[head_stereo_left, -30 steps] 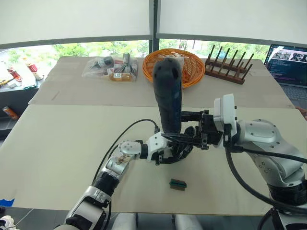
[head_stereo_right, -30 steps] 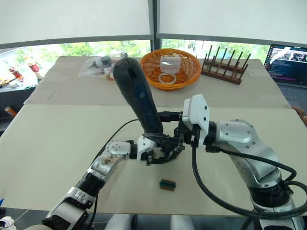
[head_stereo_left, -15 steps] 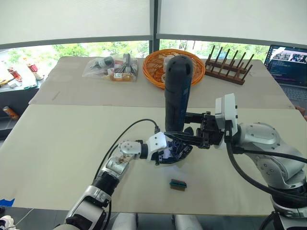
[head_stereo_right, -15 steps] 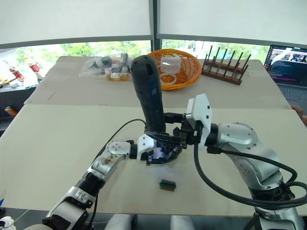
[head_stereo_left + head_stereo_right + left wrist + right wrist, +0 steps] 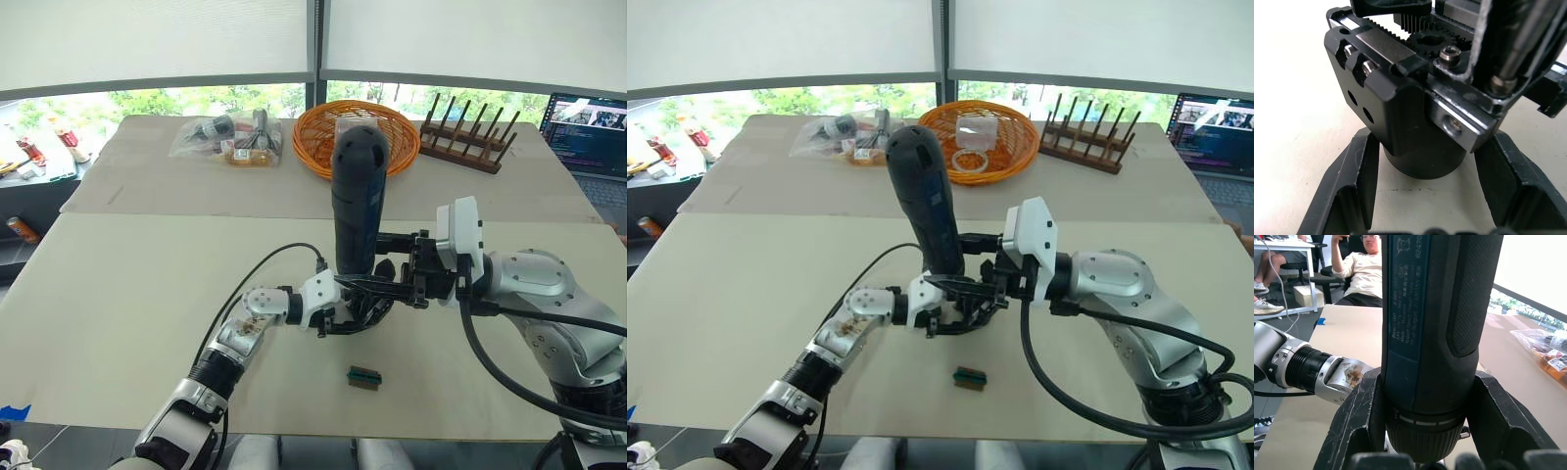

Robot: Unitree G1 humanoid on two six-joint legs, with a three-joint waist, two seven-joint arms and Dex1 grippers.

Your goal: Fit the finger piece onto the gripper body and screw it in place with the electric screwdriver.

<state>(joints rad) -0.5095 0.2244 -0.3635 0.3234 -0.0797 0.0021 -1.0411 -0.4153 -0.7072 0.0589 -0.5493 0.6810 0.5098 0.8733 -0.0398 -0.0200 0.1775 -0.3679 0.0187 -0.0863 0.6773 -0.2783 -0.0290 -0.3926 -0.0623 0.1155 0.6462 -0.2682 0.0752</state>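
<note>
The electric screwdriver point(image 5: 355, 196), thick and dark blue, stands nearly upright at mid-table with its rounded end up. My right gripper point(image 5: 394, 284) is shut on its lower barrel point(image 5: 1425, 357). Its thin bit point(image 5: 1518, 54) comes down onto a screw point(image 5: 1498, 85) on top of the gripper body point(image 5: 1415, 127). That black gripper body point(image 5: 361, 311) sits on the table, and my left gripper point(image 5: 1430, 147) is shut on its round base. I cannot tell the finger piece apart from the body's black parts.
A small green-and-black block point(image 5: 363, 377) lies near the front edge. At the back are an orange basket point(image 5: 355, 132), a wooden rack point(image 5: 468, 132) and a plastic bag of parts point(image 5: 227, 137). A laptop point(image 5: 591, 127) sits far right. A person point(image 5: 1359, 269) sits beyond the table.
The screwdriver's top swung from leaning left to the right, then back a little to the left. A pale light at its tip half a second ago no longer shows. Both grips are unchanged.
</note>
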